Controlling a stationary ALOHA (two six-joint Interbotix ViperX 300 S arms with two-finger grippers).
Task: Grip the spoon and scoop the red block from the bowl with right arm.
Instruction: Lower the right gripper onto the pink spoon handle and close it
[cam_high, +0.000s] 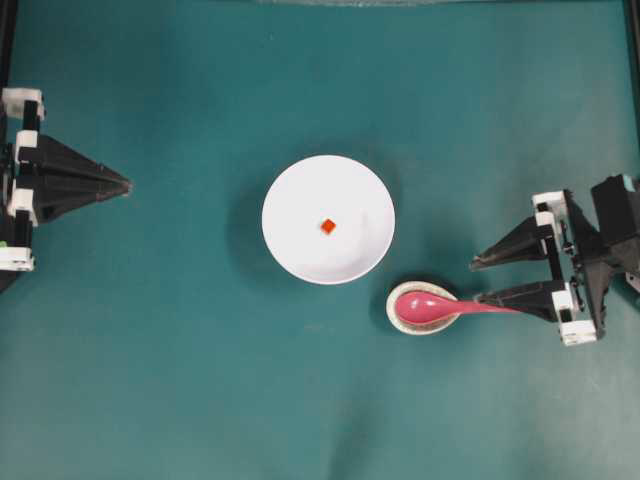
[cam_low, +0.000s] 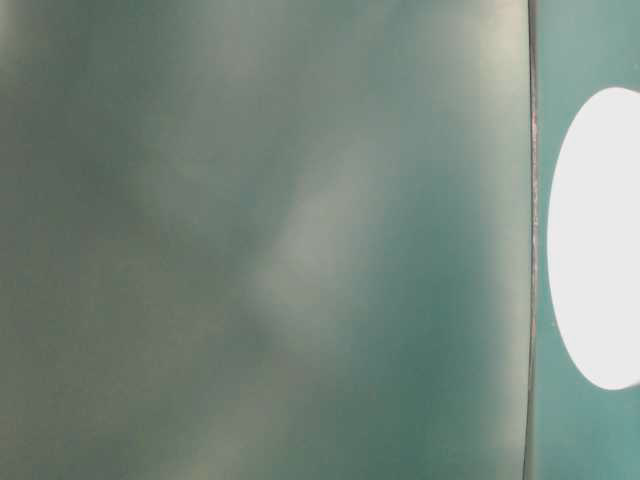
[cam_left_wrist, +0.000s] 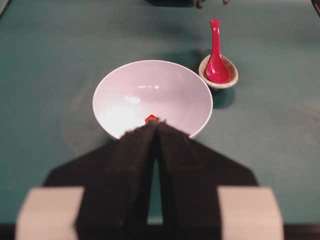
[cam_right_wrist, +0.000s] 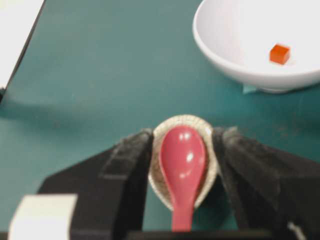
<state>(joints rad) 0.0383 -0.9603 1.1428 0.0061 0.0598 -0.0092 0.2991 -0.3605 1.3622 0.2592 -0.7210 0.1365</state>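
The white bowl stands mid-table with the tiny red block on its floor. To its lower right the pink spoon lies with its scoop in a small beige speckled rest, handle pointing right. My right gripper is open at the handle end. In the right wrist view its fingers flank the spoon and the handle runs back between them, with nothing pressing on it. The bowl and block sit ahead to the right. My left gripper is shut, far left.
In the left wrist view the shut left gripper points at the bowl, the block showing just past it. The spoon lies beyond. The table-level view is a blur with a white shape at right.
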